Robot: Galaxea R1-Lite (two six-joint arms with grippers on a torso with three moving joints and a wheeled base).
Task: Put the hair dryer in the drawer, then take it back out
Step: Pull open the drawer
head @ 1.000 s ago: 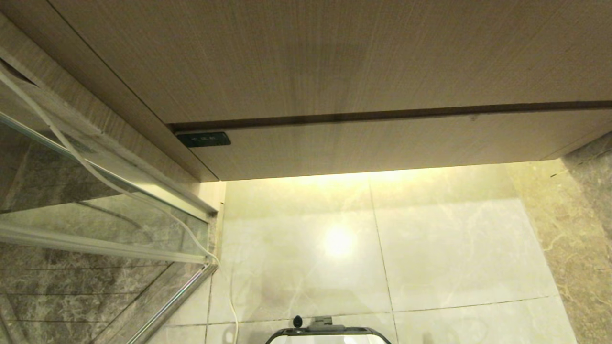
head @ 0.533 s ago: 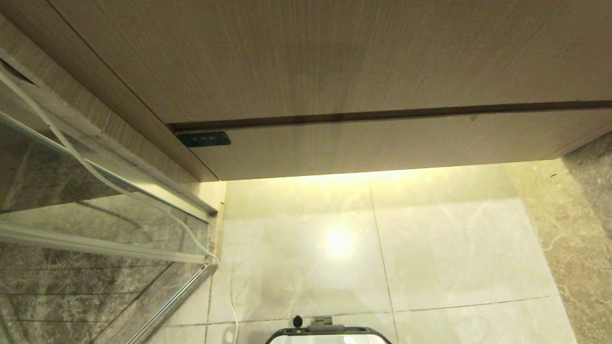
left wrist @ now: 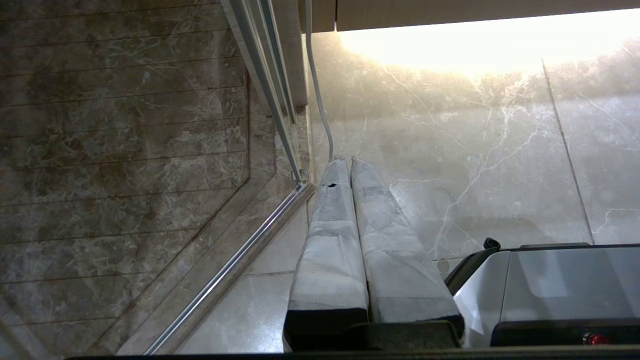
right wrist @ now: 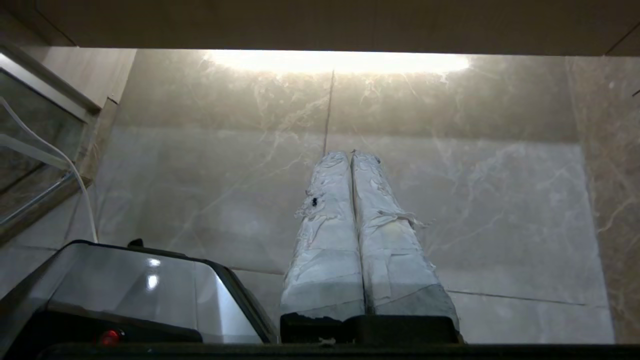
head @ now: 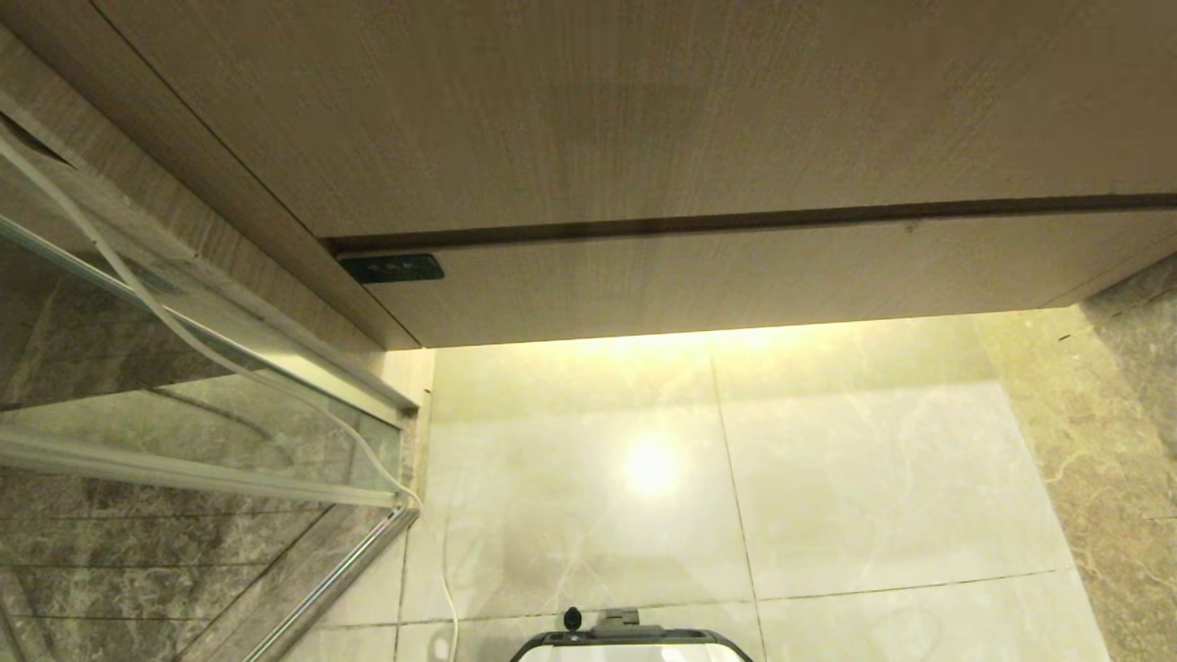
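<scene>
The hair dryer is out of view. The drawer (head: 644, 119) shows only as a flat, handleless beige wood-grain front on the vanity, pushed in flush. A dark seam separates it from a narrower strip (head: 736, 280) below. Neither arm appears in the head view. In the left wrist view my left gripper (left wrist: 343, 161) hangs over the pale marble floor beside the shower door rail, its padded fingers pressed together and empty. My right gripper (right wrist: 351, 154), in the right wrist view, hangs above the floor tiles in front of the vanity, also shut and empty.
A glass shower door with a metal frame (head: 211, 478) stands at the left. A white cable (head: 184, 336) runs down it to the floor. A small black panel (head: 391, 268) sits on the lower strip's left end. My base's front (head: 630, 644) is at the bottom edge.
</scene>
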